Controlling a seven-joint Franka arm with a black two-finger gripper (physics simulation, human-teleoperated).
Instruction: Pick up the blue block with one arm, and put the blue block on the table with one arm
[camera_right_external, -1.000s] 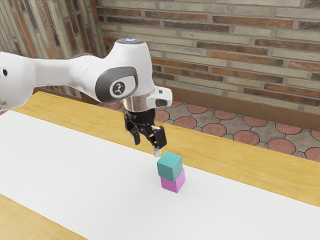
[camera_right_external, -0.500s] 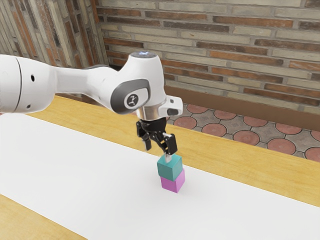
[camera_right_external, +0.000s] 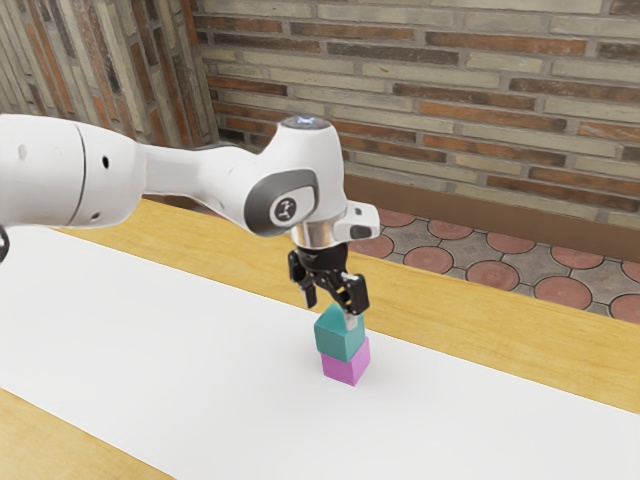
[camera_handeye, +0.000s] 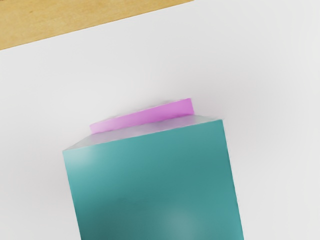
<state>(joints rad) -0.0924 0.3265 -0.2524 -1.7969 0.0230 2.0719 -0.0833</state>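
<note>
With the gripper (camera_right_external: 330, 312) spread over the blue block (camera_right_external: 339, 336), off-centre descent may push it off the pink block (camera_right_external: 346, 364) beneath.

From beside the arm (camera_right_external: 190, 172), the exterior view slants down; the wrist view looks down, close. Both share blue block (camera_handeye: 155, 185), pink block (camera_handeye: 150, 117), table (camera_right_external: 500, 330).
</note>
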